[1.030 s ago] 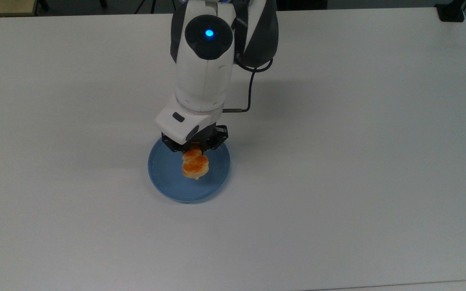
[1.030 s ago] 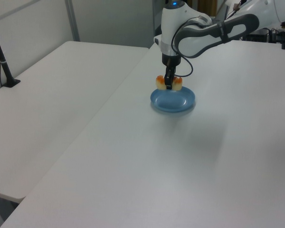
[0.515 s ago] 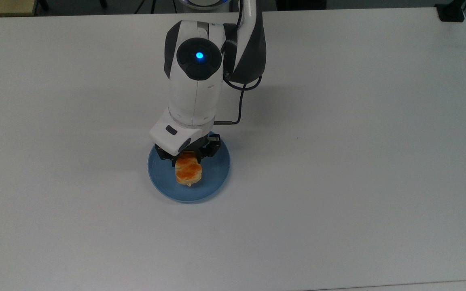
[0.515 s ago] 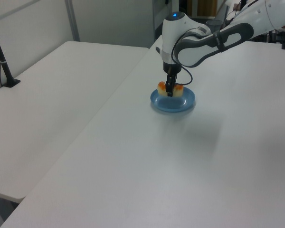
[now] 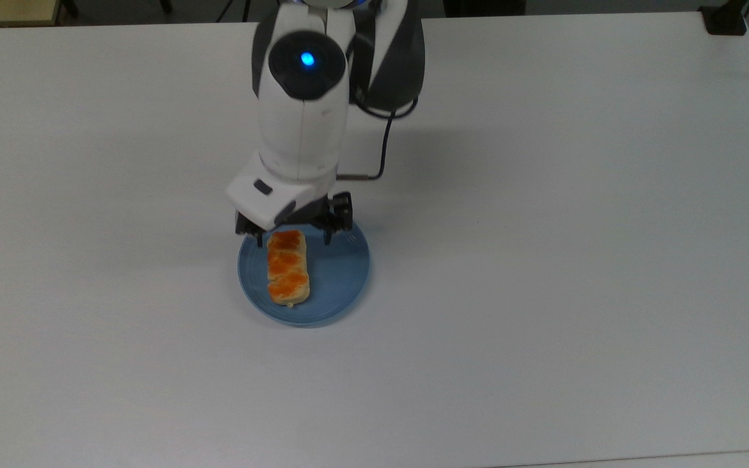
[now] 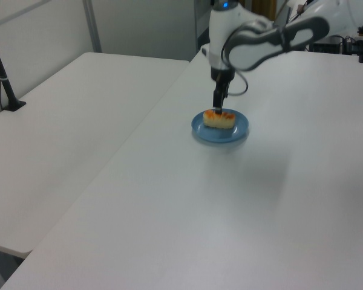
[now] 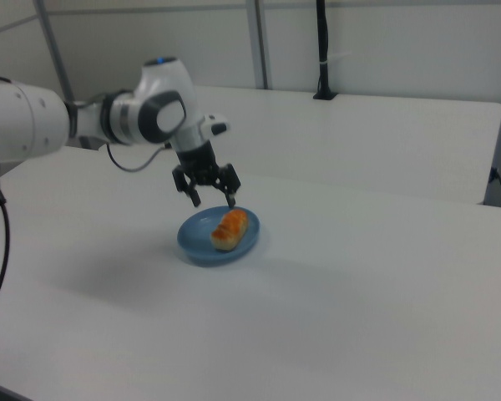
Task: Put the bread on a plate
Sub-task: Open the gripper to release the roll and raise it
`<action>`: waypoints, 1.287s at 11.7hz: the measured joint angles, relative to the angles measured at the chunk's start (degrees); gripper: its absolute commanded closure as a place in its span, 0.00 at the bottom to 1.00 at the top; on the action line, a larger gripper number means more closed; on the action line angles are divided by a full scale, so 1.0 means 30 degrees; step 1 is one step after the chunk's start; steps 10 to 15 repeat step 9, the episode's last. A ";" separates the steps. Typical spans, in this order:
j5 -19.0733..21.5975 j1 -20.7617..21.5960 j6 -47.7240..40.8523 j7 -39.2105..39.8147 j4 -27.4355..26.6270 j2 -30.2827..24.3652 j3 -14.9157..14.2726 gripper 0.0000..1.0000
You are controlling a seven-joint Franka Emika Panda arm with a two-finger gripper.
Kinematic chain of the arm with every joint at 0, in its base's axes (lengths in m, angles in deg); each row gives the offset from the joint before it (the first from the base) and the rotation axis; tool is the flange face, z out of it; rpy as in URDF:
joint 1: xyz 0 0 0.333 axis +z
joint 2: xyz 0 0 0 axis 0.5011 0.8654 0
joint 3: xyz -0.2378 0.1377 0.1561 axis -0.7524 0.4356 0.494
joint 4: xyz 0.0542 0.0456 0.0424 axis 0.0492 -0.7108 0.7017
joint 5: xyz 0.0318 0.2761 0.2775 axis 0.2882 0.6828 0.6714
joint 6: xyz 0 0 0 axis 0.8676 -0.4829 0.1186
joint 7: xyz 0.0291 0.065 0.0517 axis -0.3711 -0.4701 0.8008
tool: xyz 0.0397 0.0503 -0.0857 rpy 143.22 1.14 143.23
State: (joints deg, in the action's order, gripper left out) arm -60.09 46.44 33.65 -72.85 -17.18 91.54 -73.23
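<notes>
The bread (image 5: 287, 267) lies flat on the blue plate (image 5: 342, 273), its orange-brown top up, toward the top view's left half of the plate. It also shows as the bread (image 6: 219, 119) on the plate (image 6: 239, 131) and the bread (image 7: 230, 229) on the plate (image 7: 202, 247). My gripper (image 5: 292, 239) hangs open just above the bread's far end, its two fingers spread to either side and touching nothing. In the right view the gripper (image 7: 213, 199) is clearly lifted off the plate.
The plate sits on a wide white table (image 5: 543, 260). A second white table (image 6: 60, 133) adjoins it at the left view's left. A black post (image 7: 321, 50) stands at the far table edge in the right view.
The gripper opened and let go of the bread, which now lies flat on the plate. The gripper then rose and drew back a little toward the arm's base.
</notes>
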 measured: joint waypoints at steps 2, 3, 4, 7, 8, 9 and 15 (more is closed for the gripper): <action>0.0017 -0.0938 -0.2837 -0.0831 0.0148 -0.2503 0.1033 0.00; 0.0007 -0.1891 -0.4315 -0.1206 0.0142 -0.3936 0.2073 0.00; 0.0002 -0.2794 -0.5764 -0.1285 0.0107 -0.5266 0.2889 0.00; 0.0002 -0.3941 -0.8176 -0.1286 -0.0137 -0.7763 0.3432 0.00; 0.0002 -0.3968 -0.8251 -0.1286 -0.0270 -0.8096 0.3436 0.00; 0.0002 -0.3967 -0.8252 -0.1289 -0.0502 -0.8285 0.3452 0.00; 0.0002 -0.3967 -0.8252 -0.1289 -0.0502 -0.8285 0.3452 0.00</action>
